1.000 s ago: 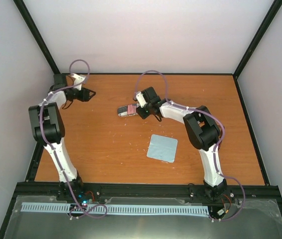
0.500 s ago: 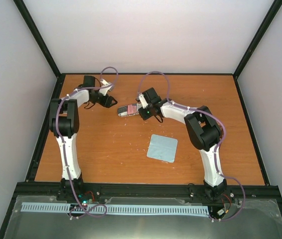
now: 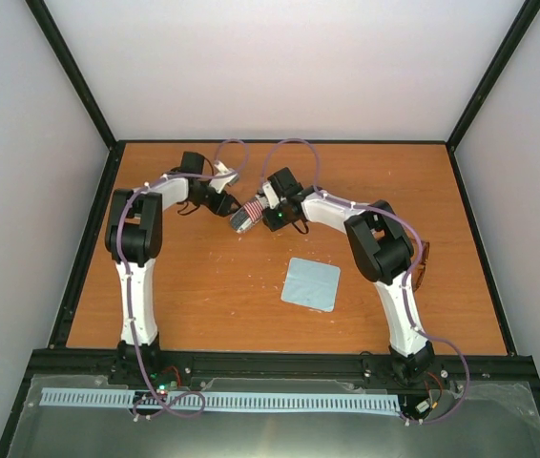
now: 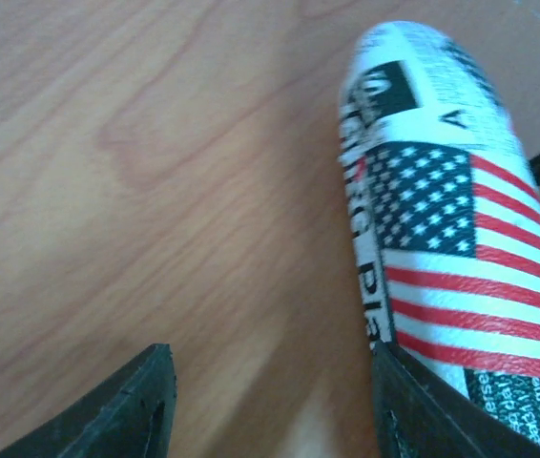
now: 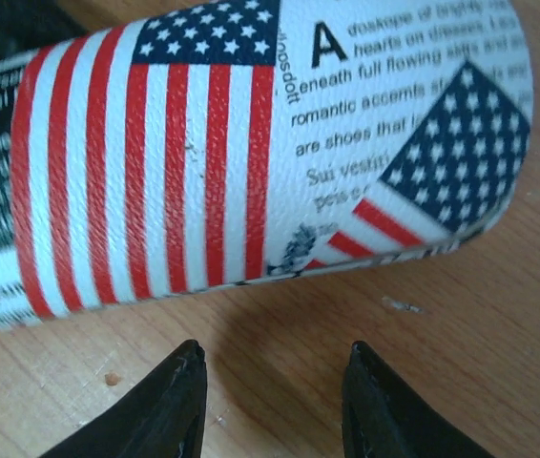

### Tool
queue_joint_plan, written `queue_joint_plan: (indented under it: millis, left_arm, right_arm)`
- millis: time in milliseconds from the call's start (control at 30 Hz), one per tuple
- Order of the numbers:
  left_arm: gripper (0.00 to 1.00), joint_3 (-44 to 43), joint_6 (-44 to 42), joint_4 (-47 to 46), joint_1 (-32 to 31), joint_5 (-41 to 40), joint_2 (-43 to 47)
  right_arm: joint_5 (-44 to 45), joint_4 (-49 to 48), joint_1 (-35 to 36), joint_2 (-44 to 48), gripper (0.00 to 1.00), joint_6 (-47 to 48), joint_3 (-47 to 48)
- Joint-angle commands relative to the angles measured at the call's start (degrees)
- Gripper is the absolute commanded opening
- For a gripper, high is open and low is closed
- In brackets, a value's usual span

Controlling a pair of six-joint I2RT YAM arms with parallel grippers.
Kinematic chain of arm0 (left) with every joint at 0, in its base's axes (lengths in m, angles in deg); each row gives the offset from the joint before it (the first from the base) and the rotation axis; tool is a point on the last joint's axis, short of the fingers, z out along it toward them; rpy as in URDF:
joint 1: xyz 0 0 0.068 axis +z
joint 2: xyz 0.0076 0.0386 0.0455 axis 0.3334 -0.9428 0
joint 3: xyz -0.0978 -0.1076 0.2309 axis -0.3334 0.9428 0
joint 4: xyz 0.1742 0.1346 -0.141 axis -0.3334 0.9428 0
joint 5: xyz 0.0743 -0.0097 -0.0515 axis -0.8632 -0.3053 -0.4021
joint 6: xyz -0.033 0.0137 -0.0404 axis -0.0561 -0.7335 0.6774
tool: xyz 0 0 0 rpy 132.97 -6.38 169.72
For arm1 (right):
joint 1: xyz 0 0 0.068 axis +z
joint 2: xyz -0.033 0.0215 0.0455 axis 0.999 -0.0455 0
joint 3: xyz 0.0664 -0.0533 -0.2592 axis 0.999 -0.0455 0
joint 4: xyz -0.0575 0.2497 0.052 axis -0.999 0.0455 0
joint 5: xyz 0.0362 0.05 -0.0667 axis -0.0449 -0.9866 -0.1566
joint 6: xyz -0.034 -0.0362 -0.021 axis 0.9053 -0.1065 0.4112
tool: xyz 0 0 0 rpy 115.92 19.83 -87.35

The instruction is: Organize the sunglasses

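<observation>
Sunglasses [image 3: 421,265], a thin dark brown-framed pair, appear to be the small brown shape lying on the wooden table [image 3: 203,286] toward its right side. They sit just beside the right arm's elbow and well apart from both sets of fingers. At this size neither lenses nor temple arms can be made out. Oval hard case [image 3: 246,214], printed with flag and newsprint patterns, lies closed at the far middle of the table, one arm reaching to it from each side. Left fingers [image 4: 127,410] stand apart, and the case's rounded shell runs along one of them, not between the two. Right fingers [image 5: 170,401] also stand apart with bare wood between them, and the case lies across just beyond their tips. Light blue square cloth [image 3: 310,283] lies flat between the case and the near edge. Handling, as judged: the pair should be light, thin, low on the table and easily bent or scratched. A hold across the bridge or at a hinge corner looks safer than one on a lens or a slender arm's end. Room: open wood surrounds the case and the cloth. The pair lies nearer the black frame rail [image 3: 481,248] at the right edge, close against the right arm, so that arm would probably have to fold back to reach it.
</observation>
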Motion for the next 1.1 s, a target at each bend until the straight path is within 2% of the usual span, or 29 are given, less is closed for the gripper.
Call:
queue_joint_plan:
  millis: [0, 200, 400, 733, 933, 1000, 1067]
  left_arm:
    - [0.57, 1.9, -0.21, 1.51, -0.34, 1.61, 1.69]
    - [0.58, 1.92, 0.01, 0.9, -0.34, 1.97, 1.37]
    - [0.64, -3.29, 0.51, 1.68, -1.28, 3.01, -1.32]
    - [0.65, -7.51, -0.39, 2.28, -8.29, 3.89, -4.5]
    - [0.65, -10.11, -0.22, 2.01, -10.77, 5.21, -6.67]
    - [0.65, -11.16, 0.09, 2.25, -10.81, 4.92, -7.11]
    - [0.7, -11.09, 0.01, 1.01, -10.77, 3.09, -6.48]
  right_arm:
    - [-1.08, 1.46, 0.15, -1.41, 0.4, -0.87, 1.92]
    - [-5.7, 2.79, 0.4, -1.87, 0.4, -1.31, 2.64]
    - [-9.38, 3.3, 2.2, -2.11, 0.39, -1.66, 1.96]
    - [-10.43, 4.48, 6.42, -1.78, 0.38, -1.96, 1.53]
    - [-8.57, 4.33, 6.57, 3.08, 0.38, -1.37, -2.97]
    - [-7.24, 4.13, 6.57, 7.15, 0.41, -0.8, -5.29]
    - [-5.93, 3.85, 6.57, 11.84, 0.46, 0.13, -8.0]
